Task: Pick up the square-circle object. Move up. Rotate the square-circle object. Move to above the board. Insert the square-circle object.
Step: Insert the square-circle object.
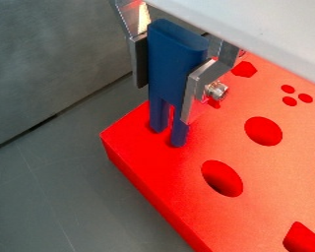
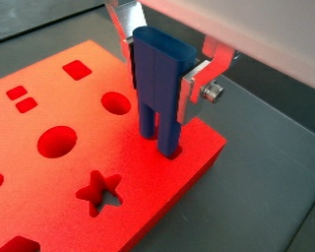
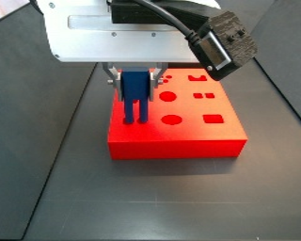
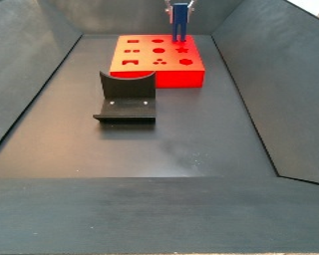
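My gripper is shut on the square-circle object, a small blue block held upright with its two prongs pointing down. It shows in both wrist views and in both side views. The prong tips reach the top of the red board near one corner; I cannot tell whether they sit in a cutout. The board has dark cutouts: circles, a star, squares. It lies on the dark floor in both side views.
The dark fixture, an L-shaped bracket on a base plate, stands on the floor in front of the board. Dark sloped walls ring the floor. The arm's white body and a black cable hang over the board.
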Available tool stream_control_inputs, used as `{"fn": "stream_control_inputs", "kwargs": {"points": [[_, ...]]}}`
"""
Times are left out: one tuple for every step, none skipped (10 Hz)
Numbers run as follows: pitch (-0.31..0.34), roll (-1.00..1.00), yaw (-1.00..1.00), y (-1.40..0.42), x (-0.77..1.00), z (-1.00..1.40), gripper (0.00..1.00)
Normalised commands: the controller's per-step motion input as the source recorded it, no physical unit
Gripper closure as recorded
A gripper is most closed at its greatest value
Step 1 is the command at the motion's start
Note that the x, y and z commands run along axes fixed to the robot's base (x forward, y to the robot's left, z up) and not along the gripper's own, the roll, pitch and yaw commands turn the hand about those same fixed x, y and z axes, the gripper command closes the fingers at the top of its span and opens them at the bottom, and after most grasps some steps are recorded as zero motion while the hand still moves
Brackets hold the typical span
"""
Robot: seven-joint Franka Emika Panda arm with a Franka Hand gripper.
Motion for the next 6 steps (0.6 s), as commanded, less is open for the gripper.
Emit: {"fn": "stream_control_inputs", "kwargs": {"points": [[-0.034, 0.00, 0.00, -0.04, 0.25, -0.33, 1.00], [-0.056, -0.02, -0.05, -0.06, 0.08, -0.28, 1.00], [-0.027, 0.00, -0.12, -0.01, -0.05, -0.19, 1.00], [-0.006, 0.00, -0.05, 0.00, -0.17, -0.15, 1.00], [0.000, 0.00, 0.00, 0.01, -0.24, -0.11, 1.00], [-0.007, 0.00, 0.00, 0.03, -0.24, -0.10, 1.00]]}}
